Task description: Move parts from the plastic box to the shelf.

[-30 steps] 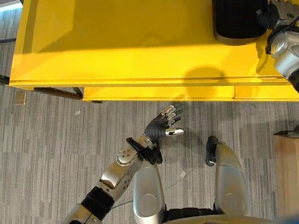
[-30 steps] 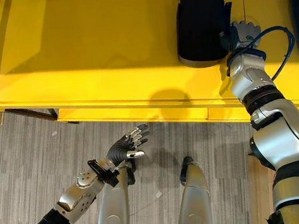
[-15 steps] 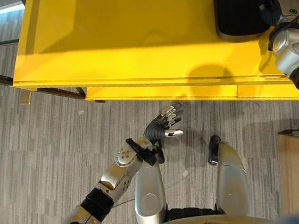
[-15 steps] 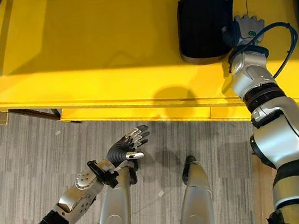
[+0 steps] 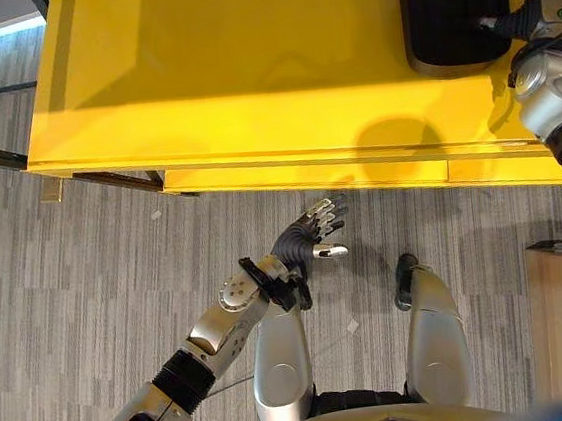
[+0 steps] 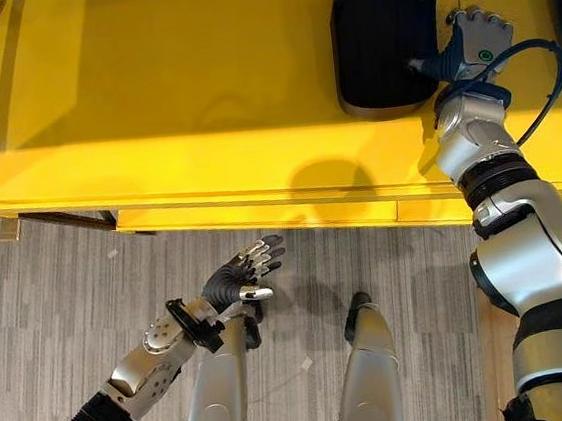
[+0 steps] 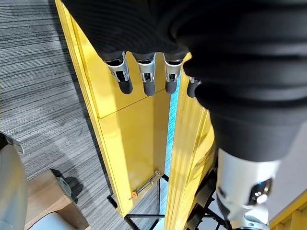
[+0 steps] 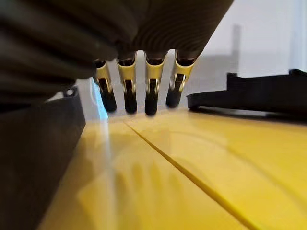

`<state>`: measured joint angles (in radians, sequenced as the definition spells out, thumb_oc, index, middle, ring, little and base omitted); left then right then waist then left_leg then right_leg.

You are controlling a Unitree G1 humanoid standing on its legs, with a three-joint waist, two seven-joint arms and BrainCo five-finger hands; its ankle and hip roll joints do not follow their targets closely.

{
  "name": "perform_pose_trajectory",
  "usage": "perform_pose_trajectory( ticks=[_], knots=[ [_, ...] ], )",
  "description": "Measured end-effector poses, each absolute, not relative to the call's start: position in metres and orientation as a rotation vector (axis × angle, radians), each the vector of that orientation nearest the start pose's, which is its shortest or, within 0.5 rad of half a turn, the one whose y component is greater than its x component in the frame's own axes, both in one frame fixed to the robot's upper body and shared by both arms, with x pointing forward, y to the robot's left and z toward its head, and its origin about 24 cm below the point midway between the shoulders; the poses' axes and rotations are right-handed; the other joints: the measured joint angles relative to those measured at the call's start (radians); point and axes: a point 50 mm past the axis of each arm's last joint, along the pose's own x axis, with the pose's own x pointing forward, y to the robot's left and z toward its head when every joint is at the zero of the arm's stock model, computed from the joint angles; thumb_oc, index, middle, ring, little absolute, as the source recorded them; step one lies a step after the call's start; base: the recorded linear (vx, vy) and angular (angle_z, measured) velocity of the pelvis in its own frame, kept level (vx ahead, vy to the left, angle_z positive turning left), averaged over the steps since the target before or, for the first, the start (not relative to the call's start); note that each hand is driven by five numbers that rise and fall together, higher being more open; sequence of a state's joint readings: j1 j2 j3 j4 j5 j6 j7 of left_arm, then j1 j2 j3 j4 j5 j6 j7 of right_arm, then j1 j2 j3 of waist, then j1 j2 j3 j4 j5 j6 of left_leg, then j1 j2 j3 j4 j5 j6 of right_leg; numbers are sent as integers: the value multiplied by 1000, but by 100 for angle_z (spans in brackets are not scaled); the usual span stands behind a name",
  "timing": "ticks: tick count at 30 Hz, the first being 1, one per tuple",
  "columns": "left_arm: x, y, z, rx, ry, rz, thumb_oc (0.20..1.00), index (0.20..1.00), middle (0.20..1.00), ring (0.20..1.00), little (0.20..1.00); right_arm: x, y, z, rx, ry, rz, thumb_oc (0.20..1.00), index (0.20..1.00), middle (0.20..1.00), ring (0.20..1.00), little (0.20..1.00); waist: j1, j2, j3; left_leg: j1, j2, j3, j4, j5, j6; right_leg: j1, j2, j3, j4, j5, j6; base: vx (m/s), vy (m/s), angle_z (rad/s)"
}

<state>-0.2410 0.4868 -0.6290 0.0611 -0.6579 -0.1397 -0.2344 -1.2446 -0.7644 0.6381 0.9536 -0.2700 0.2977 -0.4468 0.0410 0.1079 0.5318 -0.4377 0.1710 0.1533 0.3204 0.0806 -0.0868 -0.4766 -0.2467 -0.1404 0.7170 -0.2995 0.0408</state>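
On the flat yellow shelf (image 6: 188,90), the right hand (image 6: 469,35), fingers straight, rests beside the black ribbed moulded part (image 6: 375,35), seemingly stiff, light, best gripped across its sides; left hand (image 6: 236,276) relaxed.

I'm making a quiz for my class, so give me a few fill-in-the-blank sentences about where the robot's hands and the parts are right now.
1. The black part lies on the ____ shelf.
2. The ____ hand is beside that part, up on the shelf.
3. The left hand hangs over the ____, fingers relaxed and holding nothing.
4. The right hand's fingers are straight, so that hand is ____.

Missing words: yellow; right; floor; open
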Motion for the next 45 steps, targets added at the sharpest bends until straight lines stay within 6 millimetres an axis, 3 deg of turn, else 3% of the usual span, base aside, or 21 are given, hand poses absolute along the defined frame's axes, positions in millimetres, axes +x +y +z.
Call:
perform_pose_trajectory(
  ticks=[8,12,14,17,20,24,26,31,34,37,38,43,45],
  knots=[
    [255,90,58,-152,11,-799,1000,1000,1000,1000,1000,392,-273,271,-1094,-222,-720,1000,1000,1000,1000,1000,-11,1,0,17,0,0,-1,0,0,17,1,0,-2,0,0,4,3,0],
    [255,90,56,-157,17,-772,1000,1000,1000,1000,1000,389,-262,269,-986,-306,-690,1000,1000,1000,1000,1000,-26,1,0,35,0,2,-2,-6,4,37,2,0,-10,1,1,51,33,-1],
    [254,90,55,-166,23,-752,1000,1000,1000,1000,1000,383,-255,267,-924,-394,-686,1000,1000,1000,1000,1000,-31,2,-1,55,1,4,-4,-13,8,60,3,0,-20,2,2,20,49,-5],
    [252,91,47,-241,80,-714,1000,1000,1000,1000,1000,357,-226,276,-710,-653,-645,1000,1000,1000,1000,1000,-58,3,-1,82,9,13,-12,-21,7,94,16,4,-59,19,7,83,58,-12],
    [249,89,42,-305,104,-679,1000,1000,1000,1000,1000,341,-215,271,-646,-721,-600,1000,1000,1000,1000,1000,-72,3,-2,120,10,36,-40,-23,8,120,24,21,-93,33,12,97,60,-17],
    [244,92,35,-389,125,-598,1000,1000,1000,1000,1000,320,-200,245,-535,-745,-530,1000,1000,1000,1000,1000,-105,0,-5,157,11,57,-71,-23,10,147,34,39,-138,51,22,98,46,-17],
    [243,92,33,-457,139,-578,1000,1000,1000,1000,1000,311,-202,224,-516,-714,-524,1000,1000,1000,1000,1000,-120,1,-5,179,11,63,-88,-19,6,167,37,41,-160,58,26,87,13,-11],
    [241,90,32,-544,142,-549,1000,1000,1000,1000,1000,299,-212,193,-546,-650,-535,1000,1000,1000,1000,1000,-145,3,-14,256,12,87,-152,-11,7,235,44,40,-220,70,32,107,11,-7],
    [230,97,19,-561,184,-503,1000,1000,1000,1000,1000,282,-221,154,-579,-528,-491,1000,1000,1000,1000,1000,-153,-1,-76,305,17,103,-216,8,1,277,61,39,-290,90,35,129,36,-13],
    [220,100,9,-563,218,-480,1000,1000,1000,1000,1000,271,-225,136,-580,-493,-446,1000,1000,1000,1000,1000,-171,-3,-110,353,16,116,-259,14,1,321,66,41,-341,105,43,81,42,-13],
    [217,102,7,-569,216,-468,1000,1000,1000,1000,1000,259,-226,119,-575,-445,-396,1000,1000,1000,1000,1000,-182,-9,-145,375,16,127,-283,15,-2,344,70,41,-374,112,46,86,75,-10],
    [214,125,19,-560,92,-403,1000,1000,1000,1000,1000,228,-218,100,-528,-384,-281,1000,1000,1000,1000,1000,-200,-25,-188,405,12,143,-327,24,1,385,76,41,-449,146,56,28,55,-7],
    [213,131,25,-496,43,-436,1000,1000,1000,1000,1000,226,-219,97,-524,-367,-276,1000,1000,1000,1000,1000,-201,-34,-197,406,10,149,-341,32,4,387,77,41,-475,159,60,-22,85,-3]
  ],
)
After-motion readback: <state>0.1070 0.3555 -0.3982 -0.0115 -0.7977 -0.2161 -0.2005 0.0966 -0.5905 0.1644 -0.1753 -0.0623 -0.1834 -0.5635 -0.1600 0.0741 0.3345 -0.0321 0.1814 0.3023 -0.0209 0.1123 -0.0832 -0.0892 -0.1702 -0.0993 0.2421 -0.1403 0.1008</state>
